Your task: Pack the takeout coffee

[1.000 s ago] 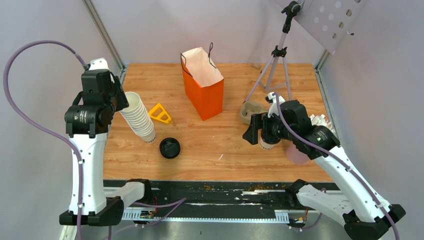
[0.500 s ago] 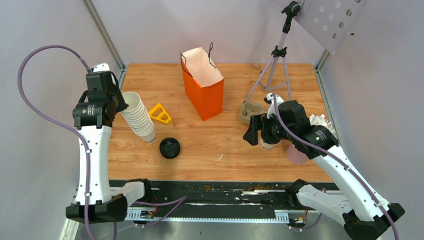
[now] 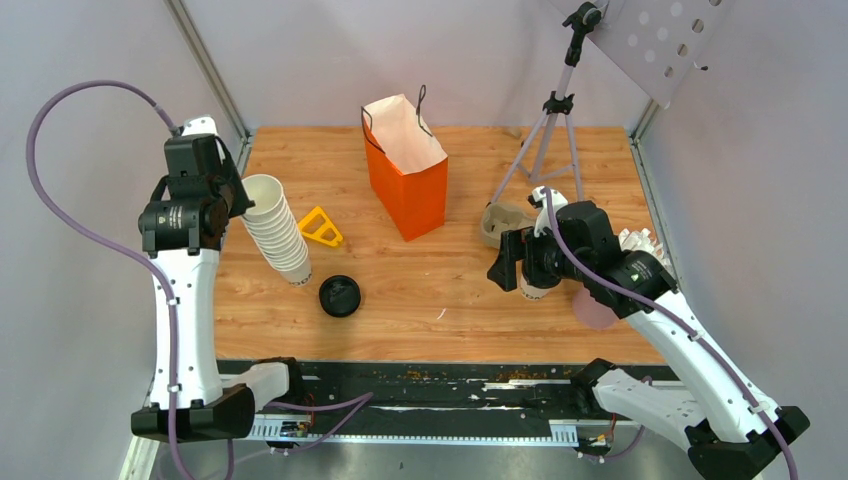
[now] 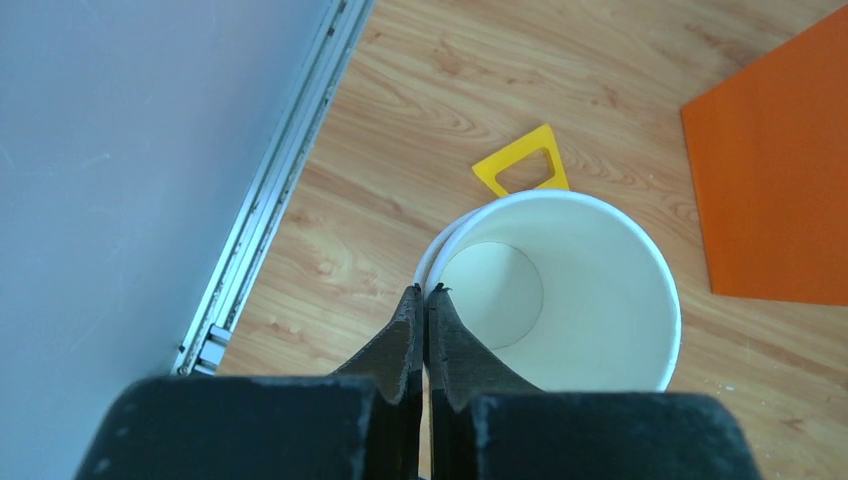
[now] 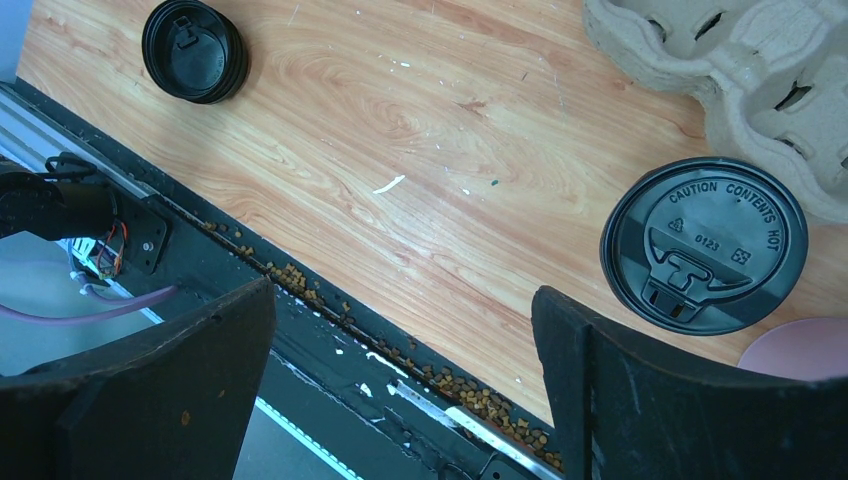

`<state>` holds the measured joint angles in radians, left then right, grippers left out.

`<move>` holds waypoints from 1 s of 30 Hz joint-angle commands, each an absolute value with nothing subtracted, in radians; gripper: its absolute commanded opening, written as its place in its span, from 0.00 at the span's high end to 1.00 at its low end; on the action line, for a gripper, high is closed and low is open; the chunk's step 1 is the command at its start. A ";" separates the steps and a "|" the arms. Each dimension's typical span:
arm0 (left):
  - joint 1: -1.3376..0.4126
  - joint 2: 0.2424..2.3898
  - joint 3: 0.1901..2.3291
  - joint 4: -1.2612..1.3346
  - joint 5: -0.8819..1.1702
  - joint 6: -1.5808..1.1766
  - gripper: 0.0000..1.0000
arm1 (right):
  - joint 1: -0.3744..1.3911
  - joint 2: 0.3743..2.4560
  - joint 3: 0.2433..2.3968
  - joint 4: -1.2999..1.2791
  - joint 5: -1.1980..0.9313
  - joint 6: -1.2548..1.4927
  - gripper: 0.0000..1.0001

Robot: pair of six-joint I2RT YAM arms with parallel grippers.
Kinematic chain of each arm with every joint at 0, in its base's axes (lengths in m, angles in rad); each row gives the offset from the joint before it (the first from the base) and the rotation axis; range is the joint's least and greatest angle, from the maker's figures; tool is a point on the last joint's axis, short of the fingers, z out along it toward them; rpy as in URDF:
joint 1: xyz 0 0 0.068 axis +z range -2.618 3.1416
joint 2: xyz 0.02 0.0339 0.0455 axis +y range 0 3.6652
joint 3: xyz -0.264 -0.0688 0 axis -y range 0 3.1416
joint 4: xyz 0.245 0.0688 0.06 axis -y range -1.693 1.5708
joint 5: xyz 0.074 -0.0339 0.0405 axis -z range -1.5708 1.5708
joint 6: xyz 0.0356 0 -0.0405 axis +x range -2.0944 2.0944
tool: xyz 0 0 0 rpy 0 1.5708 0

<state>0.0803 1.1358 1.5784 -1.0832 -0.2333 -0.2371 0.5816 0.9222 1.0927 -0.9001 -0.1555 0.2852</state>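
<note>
Top external view, nearest first: a short stack of loose black lids (image 3: 340, 296) lies on the wooden surface (image 3: 450, 300), nearer than the orange bag (image 3: 408, 190) and a little to its left. The coffee cup (image 5: 703, 245), white paper under a black lid, stands upright nearer than the bag and off to its right, just beside a cardboard cup carrier (image 3: 503, 222).

The right pincer (image 5: 405, 300) hangs over that spot with its jaws spread wide. The right wrist view shows the lid off toward one finger rather than centred between them. The wide spread probably suits a grasp round the cup's body, once the jaws are lined up.

Left of the bag, a leaning stack of lidless cups (image 3: 278, 235) rests by a yellow triangle (image 3: 320, 227). The left pincer (image 4: 425, 300) is closed tight, its tips right at the top cup's rim. The paper wall is nipped between them.

The bag stands upright, mouth open upward, likely so a cup can be lowered straight in. No capped cup can be seen inside it. A tripod (image 3: 550, 130) stands beyond the bag on its right.
</note>
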 commanded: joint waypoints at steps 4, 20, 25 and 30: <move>0.089 1.116 1.676 -1.057 -0.242 -0.269 1.00 | 0.586 0.915 1.092 -0.892 -0.139 0.272 0.00; 0.081 1.083 1.792 -0.997 0.009 -0.300 1.00 | 0.587 0.918 1.168 -0.862 -0.213 0.276 0.00; 0.072 1.049 1.761 -0.990 0.047 -0.294 1.00 | 0.587 0.924 1.168 -0.881 -0.179 0.258 0.00; 0.040 1.007 1.680 -0.925 0.202 -0.303 1.00 | 0.587 0.908 1.181 -0.890 -0.171 0.257 0.00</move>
